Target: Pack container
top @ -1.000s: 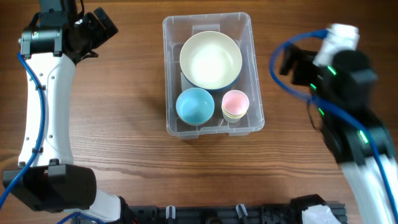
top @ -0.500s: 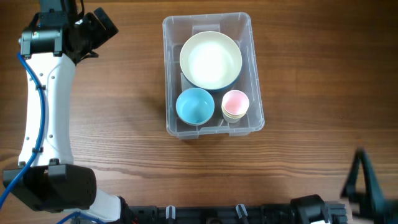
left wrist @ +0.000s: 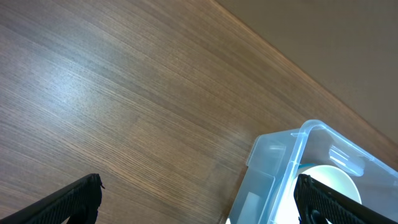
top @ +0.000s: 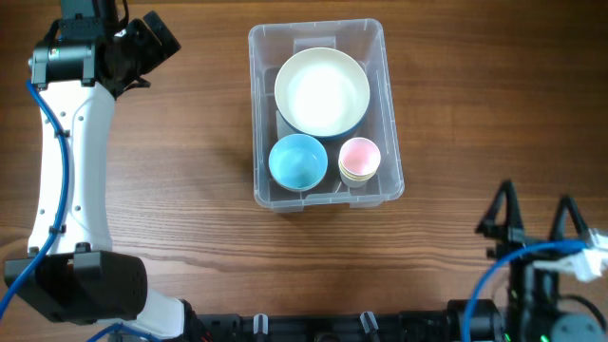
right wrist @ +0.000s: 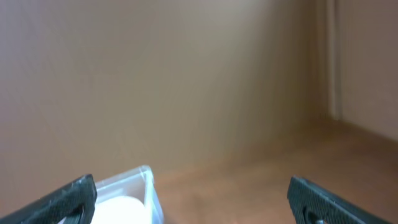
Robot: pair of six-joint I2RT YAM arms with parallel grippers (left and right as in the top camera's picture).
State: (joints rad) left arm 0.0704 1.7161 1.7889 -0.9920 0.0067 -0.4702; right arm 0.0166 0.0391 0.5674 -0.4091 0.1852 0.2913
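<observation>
Container: the large clear plastic rectangular bin with rounded corners (top: 319, 112) sits on the brown wooden table (top: 190, 171), at the middle of its far half.
Contents: a wide cream bowl with a dark blue outside (top: 322, 91) fills the far part; a light blue bowl (top: 298, 161) and a small pink cup on a cream one (top: 360, 159) lie side by side in the near part.
Left gripper: the left gripper (left wrist: 199, 196) hangs far left, well apart from the bin, fingers spread wide and empty.
Right gripper: the right gripper (top: 534, 220) is at the near right edge, fingers wide apart, holding nothing.
Step in hand: packing looks finished; no loose item shows on the table.
Next move: likely only parking both arms clear of the bin.
</observation>
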